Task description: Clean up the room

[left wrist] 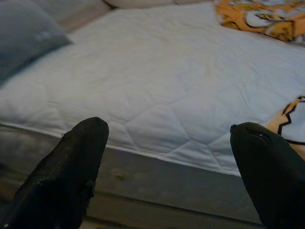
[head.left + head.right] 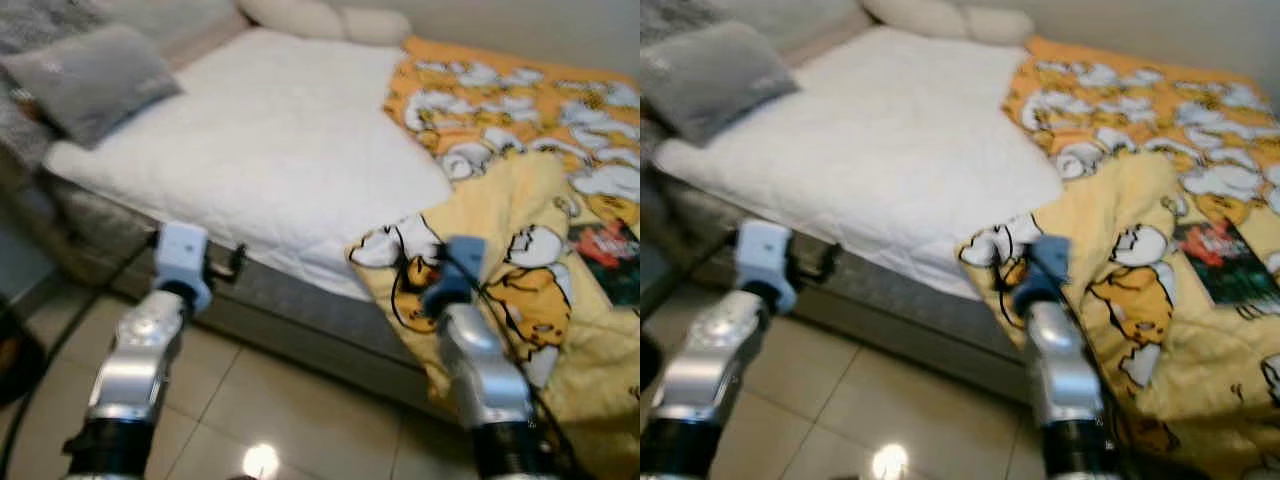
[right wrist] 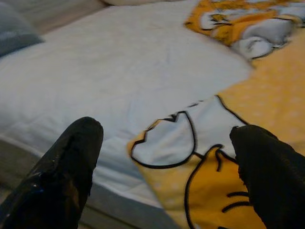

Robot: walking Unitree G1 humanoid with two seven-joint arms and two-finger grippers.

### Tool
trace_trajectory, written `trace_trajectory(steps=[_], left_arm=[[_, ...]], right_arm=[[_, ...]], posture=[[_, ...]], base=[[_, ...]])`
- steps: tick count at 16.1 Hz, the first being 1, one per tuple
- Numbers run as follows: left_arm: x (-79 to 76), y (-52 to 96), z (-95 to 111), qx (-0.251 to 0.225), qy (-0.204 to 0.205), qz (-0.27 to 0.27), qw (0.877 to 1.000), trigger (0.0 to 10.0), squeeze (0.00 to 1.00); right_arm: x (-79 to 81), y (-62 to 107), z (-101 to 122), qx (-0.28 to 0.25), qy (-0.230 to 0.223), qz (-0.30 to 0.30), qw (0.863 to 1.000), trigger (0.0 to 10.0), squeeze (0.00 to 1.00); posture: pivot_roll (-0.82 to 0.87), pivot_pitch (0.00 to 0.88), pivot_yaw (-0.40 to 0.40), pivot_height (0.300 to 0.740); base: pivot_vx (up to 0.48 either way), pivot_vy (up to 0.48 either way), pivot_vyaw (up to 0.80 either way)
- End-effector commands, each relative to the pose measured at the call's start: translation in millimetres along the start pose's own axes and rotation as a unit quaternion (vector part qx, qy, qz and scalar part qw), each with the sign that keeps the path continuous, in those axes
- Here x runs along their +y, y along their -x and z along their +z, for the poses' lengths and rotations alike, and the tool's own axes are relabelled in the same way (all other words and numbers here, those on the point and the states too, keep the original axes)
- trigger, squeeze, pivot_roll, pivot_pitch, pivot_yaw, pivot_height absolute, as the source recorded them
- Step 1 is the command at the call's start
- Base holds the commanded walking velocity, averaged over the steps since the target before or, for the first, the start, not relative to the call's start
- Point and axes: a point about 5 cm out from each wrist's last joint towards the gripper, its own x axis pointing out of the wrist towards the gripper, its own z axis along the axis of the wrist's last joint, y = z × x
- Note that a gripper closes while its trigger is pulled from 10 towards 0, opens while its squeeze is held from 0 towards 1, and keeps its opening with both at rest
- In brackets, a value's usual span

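Left hand (image 1: 167, 167) is held spread wide with nothing between its two black fingers (image 1: 62, 176), poised off the near edge of the bed (image 2: 300, 330) over the tiled floor (image 2: 260, 400). Far to the left, a grey pillow (image 2: 90, 75) lies at the bed's corner. A white quilted mattress cover (image 2: 270, 150) spreads across the middle of the bed, bare of other things, with two cream pillows (image 2: 320, 18) at its far end. Right hand (image 3: 167, 167) is also spread wide and grasping nothing; it hovers just above the near corner of the yellow cartoon blanket (image 2: 520, 240), where the blanket hangs over the bed's edge. That blanket is rumpled and covers the right side of the bed, its edge overlapping the white cover. A dark booklet with red print (image 2: 1225, 262) lies on the blanket further right.
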Motion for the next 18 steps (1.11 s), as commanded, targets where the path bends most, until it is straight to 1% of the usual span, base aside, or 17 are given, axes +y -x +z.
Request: trace_trajectory(steps=[1,5,7,9,15,18], left_arm=[[-6.9,-0.9,0.4,0.000,-0.002,-0.011,1.000,10.0,0.82],[-6.2,-0.8,-0.4,0.002,-0.003,-0.011,1.000,10.0,0.82],[-6.1,-0.8,-0.8,0.003,-0.002,-0.011,1.000,10.0,0.82],[-6.1,-0.9,-1.0,0.003,-0.002,-0.010,1.000,10.0,0.82],[-5.6,-2.2,0.1,0.002,-0.002,-0.009,1.000,10.0,0.82],[-5.6,-2.5,0.3,0.002,-0.003,-0.009,1.000,10.0,0.82]], right_arm=[[-11.1,0.2,5.2,-0.009,0.002,-0.016,1.000,10.0,0.00],[-11.3,0.0,5.0,-0.009,0.001,-0.018,1.000,10.0,0.00],[-12.2,0.0,4.8,-0.011,-0.004,-0.023,1.000,10.0,0.00],[-12.0,-0.4,4.8,-0.009,0.003,-0.019,1.000,10.0,0.00],[-8.6,-1.4,5.4,-0.007,0.004,-0.008,1.000,10.0,0.00],[-8.2,-1.7,5.4,-0.007,0.001,-0.005,1.000,10.0,0.00]], posture=[[0.02,0.000,-0.017,0.740],[0.02,0.000,-0.017,0.740],[0.02,0.000,-0.017,0.740],[0.02,0.000,-0.017,0.740],[0.02,0.000,-0.015,0.740],[0.02,0.000,-0.015,0.740]], base=[[0.000,-0.382,0.80],[0.000,-0.381,0.80],[0.000,-0.382,0.47],[0.000,-0.386,0.00],[0.000,-0.383,0.00],[0.000,-0.382,0.67]])
